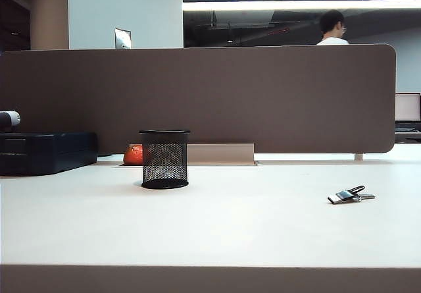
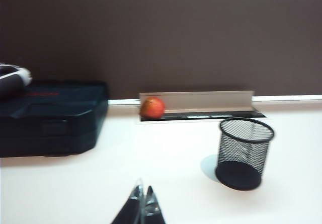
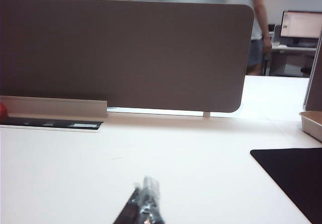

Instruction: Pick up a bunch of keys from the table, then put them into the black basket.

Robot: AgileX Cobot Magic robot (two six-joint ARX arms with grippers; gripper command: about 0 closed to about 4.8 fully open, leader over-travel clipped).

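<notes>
Wrist views: both grippers' jaws together, empty.

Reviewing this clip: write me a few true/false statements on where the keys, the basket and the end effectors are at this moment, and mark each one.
1. The bunch of keys lies on the table, to the right of the black basket in the exterior view. True.
2. The keys are already inside the basket. False: the left wrist view shows the basket holding nothing.
3. The basket has tipped onto its side. False: it stands upright.
4. The left end effector is shut and holds nothing. True.
5. The right end effector grips the keys. False: it is shut on nothing, above bare table.
6. An orange-red round object sits behind the basket. True.
</notes>
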